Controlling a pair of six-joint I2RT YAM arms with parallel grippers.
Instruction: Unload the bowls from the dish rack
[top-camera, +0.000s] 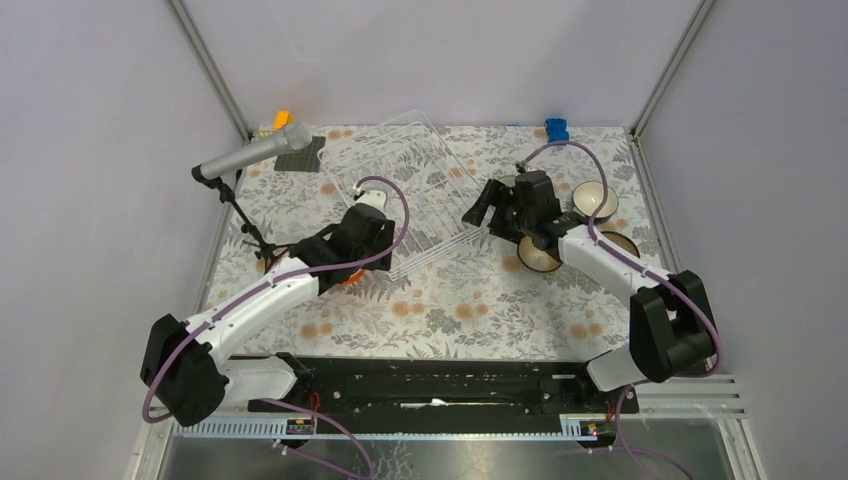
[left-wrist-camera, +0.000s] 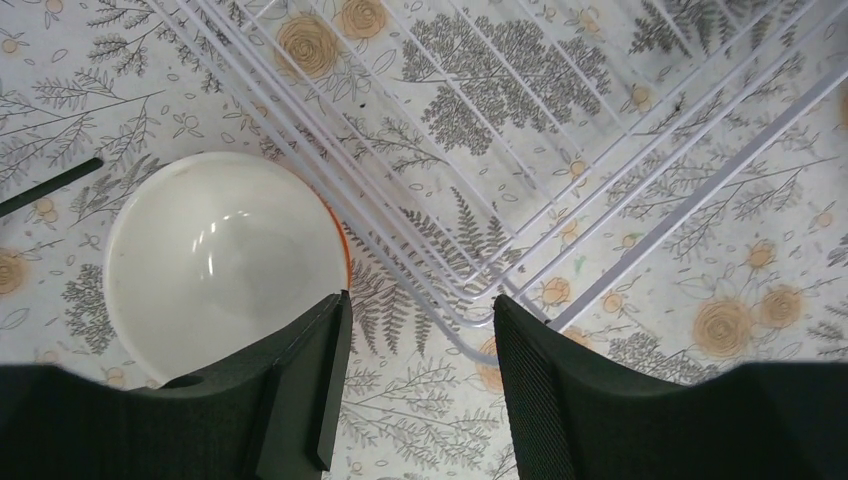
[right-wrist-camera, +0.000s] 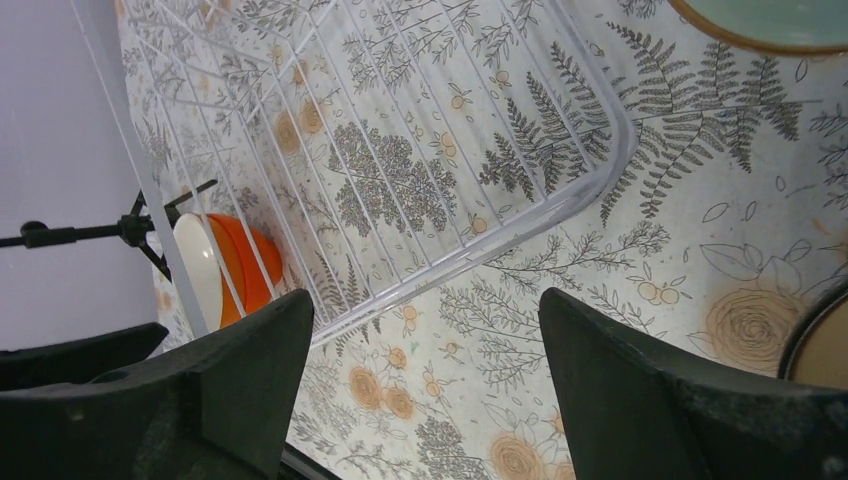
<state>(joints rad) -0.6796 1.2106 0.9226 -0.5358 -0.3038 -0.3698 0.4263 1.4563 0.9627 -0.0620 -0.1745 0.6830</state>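
The white wire dish rack (top-camera: 410, 175), a low square basket of thin grid, sits mid-table on a fern-and-rose tablecloth (top-camera: 470, 310). An orange bowl (left-wrist-camera: 220, 260) with a glossy white inside stands on the cloth just outside the rack's near corner. Next to it is the left gripper (left-wrist-camera: 418, 315), its black fingers parted and gripping nothing. The right gripper (right-wrist-camera: 425, 320) hangs spread wide near the rack's right corner, holding nothing. A white bowl (top-camera: 597, 200) and a tan-lined bowl (top-camera: 540, 255) stand on the cloth at the right.
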